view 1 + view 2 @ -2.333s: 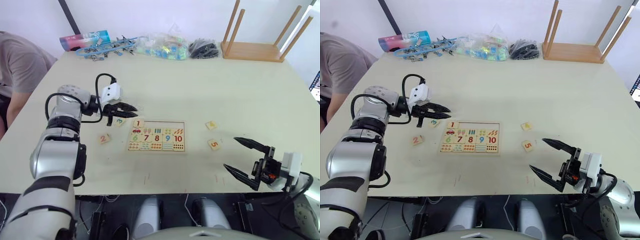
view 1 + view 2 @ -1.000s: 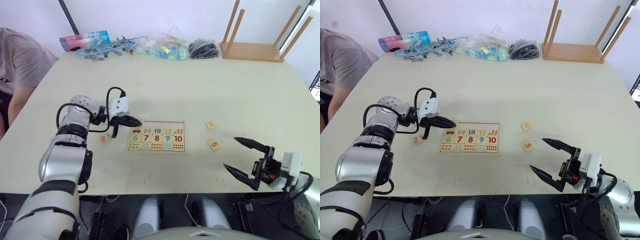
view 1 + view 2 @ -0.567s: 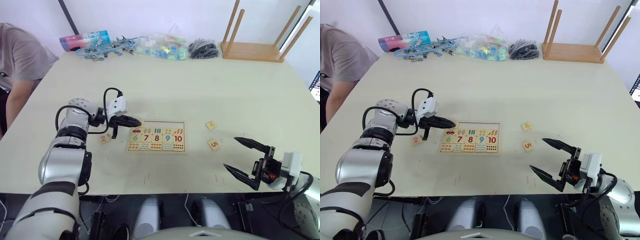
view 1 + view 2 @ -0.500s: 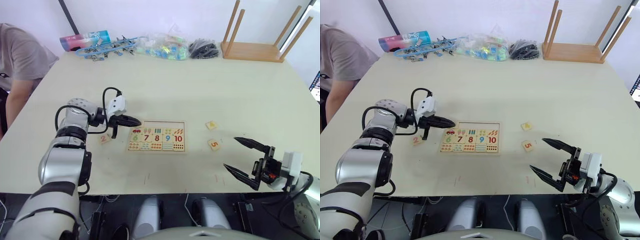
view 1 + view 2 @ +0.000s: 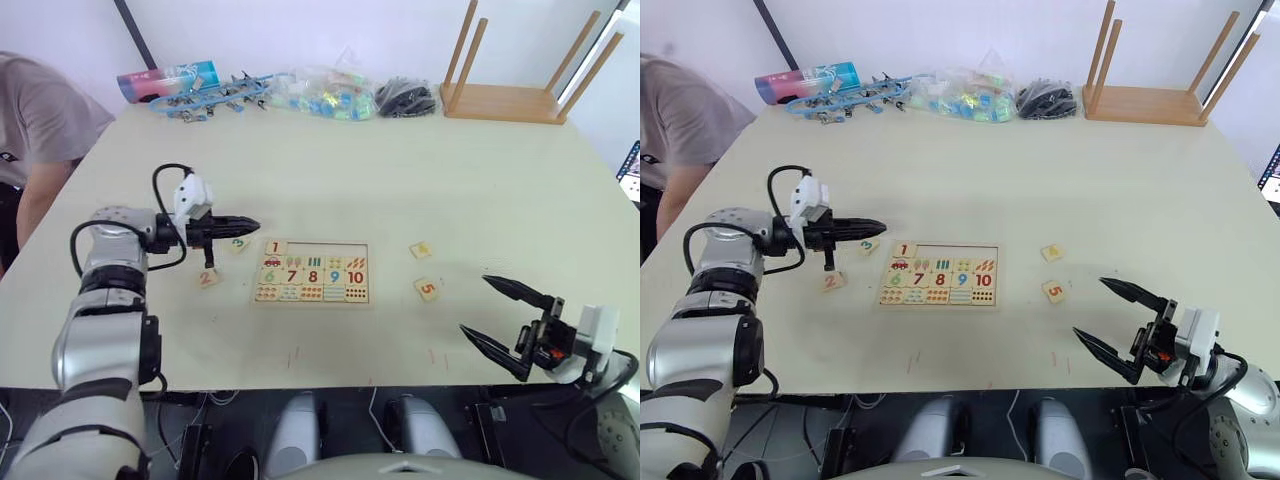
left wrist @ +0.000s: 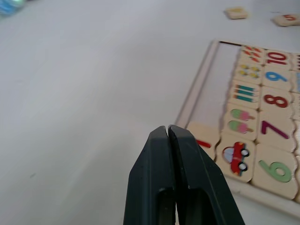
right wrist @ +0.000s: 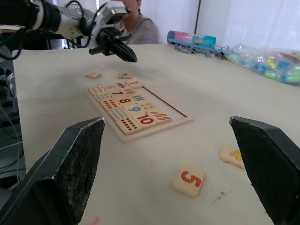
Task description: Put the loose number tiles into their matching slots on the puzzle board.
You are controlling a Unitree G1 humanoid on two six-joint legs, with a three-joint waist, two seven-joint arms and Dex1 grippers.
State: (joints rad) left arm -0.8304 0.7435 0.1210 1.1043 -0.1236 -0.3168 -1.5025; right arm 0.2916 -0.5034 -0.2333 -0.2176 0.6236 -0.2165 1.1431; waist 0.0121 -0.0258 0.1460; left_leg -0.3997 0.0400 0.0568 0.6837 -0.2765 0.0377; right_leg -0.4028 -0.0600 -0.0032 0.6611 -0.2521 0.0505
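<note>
Overhead, the puzzle board (image 5: 312, 272) lies mid-table with the red 1 tile (image 5: 276, 247) seated in the leftmost slot of its top row, while the other four slots (image 5: 322, 247) beside it are bare wood. The green 3 tile (image 5: 238, 242) sits just off the board's left corner, the pink 2 tile (image 5: 207, 279) nearer the table edge, and the yellow 4 tile (image 5: 421, 250) and orange 5 tile (image 5: 427, 290) lie to the board's right. Along the left wrist view, the left gripper (image 6: 168, 133) has its fingers pressed together and empty, aimed past the 1 toward the board, probably free to fetch another tile. From the right wrist view, the right gripper (image 7: 166, 140) is spread wide with nothing between its fingers, low and facing the 5, likely readied for that side's tiles.
</note>
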